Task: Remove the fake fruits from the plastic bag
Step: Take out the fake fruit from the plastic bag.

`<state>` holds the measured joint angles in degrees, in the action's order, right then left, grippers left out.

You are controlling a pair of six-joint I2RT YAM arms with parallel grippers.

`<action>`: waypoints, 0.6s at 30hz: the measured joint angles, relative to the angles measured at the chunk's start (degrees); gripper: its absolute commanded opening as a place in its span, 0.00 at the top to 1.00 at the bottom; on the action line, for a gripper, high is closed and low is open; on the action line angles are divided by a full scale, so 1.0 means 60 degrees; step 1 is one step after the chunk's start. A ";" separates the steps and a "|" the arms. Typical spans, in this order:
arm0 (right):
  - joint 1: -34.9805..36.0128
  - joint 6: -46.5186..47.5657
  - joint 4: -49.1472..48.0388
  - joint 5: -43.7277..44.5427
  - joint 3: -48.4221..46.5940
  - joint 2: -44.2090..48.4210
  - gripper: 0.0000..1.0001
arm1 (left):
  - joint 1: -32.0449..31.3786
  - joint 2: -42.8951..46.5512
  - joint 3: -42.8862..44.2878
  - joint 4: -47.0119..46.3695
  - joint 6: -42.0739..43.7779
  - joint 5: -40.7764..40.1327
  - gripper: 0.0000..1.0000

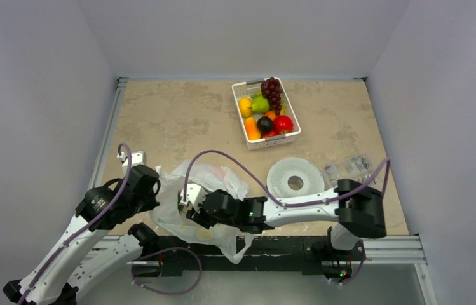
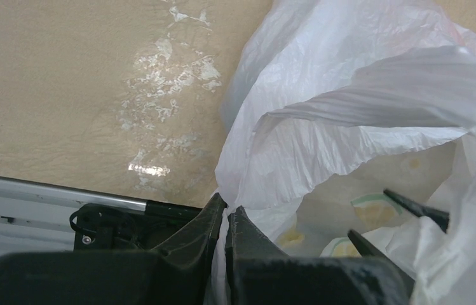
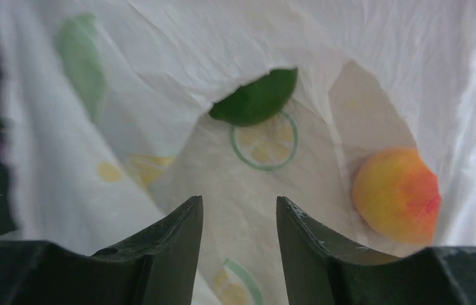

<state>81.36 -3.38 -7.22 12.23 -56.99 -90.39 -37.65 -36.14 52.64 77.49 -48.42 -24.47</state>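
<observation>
The white plastic bag (image 1: 213, 184) lies crumpled at the table's near edge between my two arms. My left gripper (image 2: 225, 213) is shut on a fold of the bag's rim (image 2: 267, 165) and holds the mouth open. My right gripper (image 3: 239, 204) is open and empty, reaching inside the bag (image 3: 159, 82). In the right wrist view a peach (image 3: 396, 194) lies to the right of its fingertips, and a green fruit (image 3: 255, 98) sits further in, half hidden under a fold. The right gripper's finger tips (image 2: 413, 206) show inside the bag in the left wrist view.
A white lattice basket (image 1: 287, 138) at the back holds several fruits, with a dark red grape bunch (image 1: 272, 91) on its far rim. A white ring-shaped disc (image 1: 295, 180) and a clear plastic object (image 1: 348, 168) lie right of the bag. The metal rail (image 1: 387, 244) runs along the near edge.
</observation>
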 measured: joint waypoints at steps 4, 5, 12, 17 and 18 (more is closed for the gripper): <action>0.0000 0.0492 0.0018 0.1555 -0.0244 -0.1599 0.47 | 0.0000 0.0051 0.0000 0.0000 0.0004 0.0004 1.00; 0.0000 0.0630 0.0033 0.1902 -0.0361 -0.1916 0.47 | 0.0000 0.0047 0.0000 -0.0004 0.0004 0.0007 1.00; 0.0004 0.1865 0.0342 0.4411 -0.1486 -0.3373 0.36 | 0.0000 0.0051 0.0000 -0.0025 0.0047 0.0062 1.00; 0.0004 0.2863 0.0168 0.5548 -0.1650 -0.3468 0.24 | 0.0000 0.0055 -0.0004 -0.0044 0.0178 0.0135 1.00; 0.0004 0.2998 0.0127 0.5654 -0.1683 -0.3519 0.21 | 0.0000 0.0055 0.0000 -0.0044 0.0178 0.0146 1.00</action>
<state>81.38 14.61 -6.46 46.15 -67.09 -111.50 -37.65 -35.81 52.64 77.23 -47.35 -23.59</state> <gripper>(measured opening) 0.717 0.009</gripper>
